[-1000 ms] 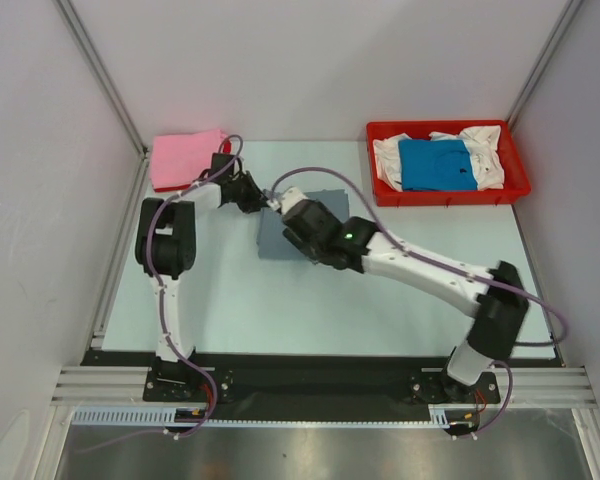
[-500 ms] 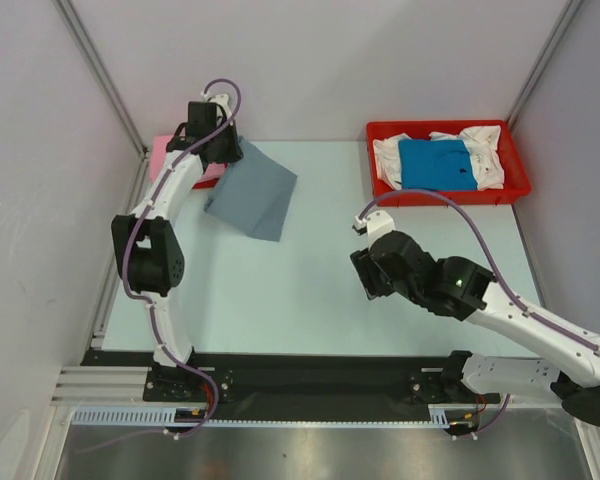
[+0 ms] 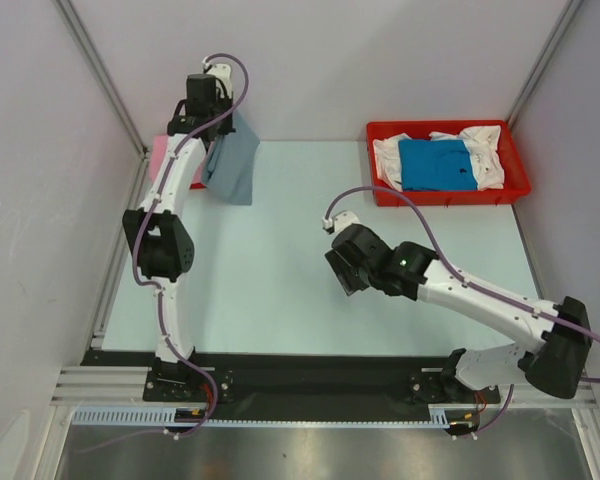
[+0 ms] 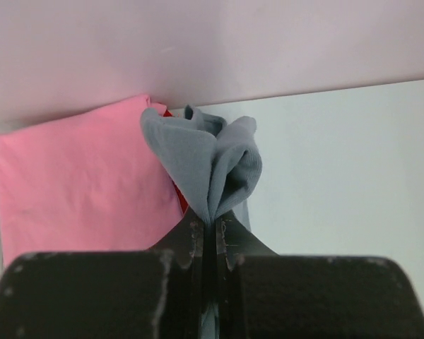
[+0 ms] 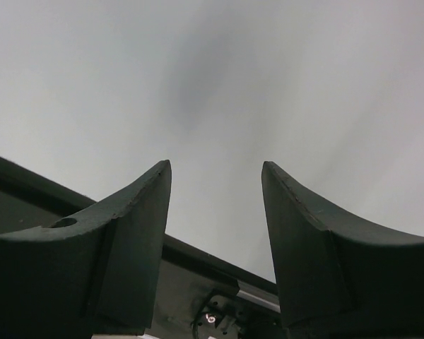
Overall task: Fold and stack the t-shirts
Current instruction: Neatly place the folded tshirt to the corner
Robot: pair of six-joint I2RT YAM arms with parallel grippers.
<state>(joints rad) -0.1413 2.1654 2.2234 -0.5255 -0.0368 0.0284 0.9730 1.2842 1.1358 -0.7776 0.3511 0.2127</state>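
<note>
Our left claw [image 4: 213, 227] is clenched on a bunched edge of the grey shirt [image 4: 201, 159]. The cloth is pinched thin between the jaws and puffs out just past them. From above, the shirt hangs limp from that single pinch, lifted off the table [image 3: 280, 270] at the far left corner. It hangs just beside the pink shirt [image 4: 71, 183], which lies folded flat there with a sliver of red shirt [image 4: 175, 194] showing under it.

We judge the grey shirt light, soft and without any stiffness. It will droop and swing, and its folds can fall open when it is carried by one point; we cannot tell how much of the fold holds. It is not fragile, though thin cloth could creep out of a narrow pinch. A hold near a folded edge, or two holds along one edge, would keep it flatter.

Our right claw [image 5: 215, 176] is released with nothing between its jaws. It is raised over the middle of the table, well apart from the shirt.

The table is pale and smooth, so cloth should slide on it easily. Plain walls close in on three sides, and the left arm works close to the back one. At the far right a red tray [image 3: 380, 130] holds a blue shirt [image 3: 437, 165] lying on a white shirt [image 3: 486, 150].
</note>
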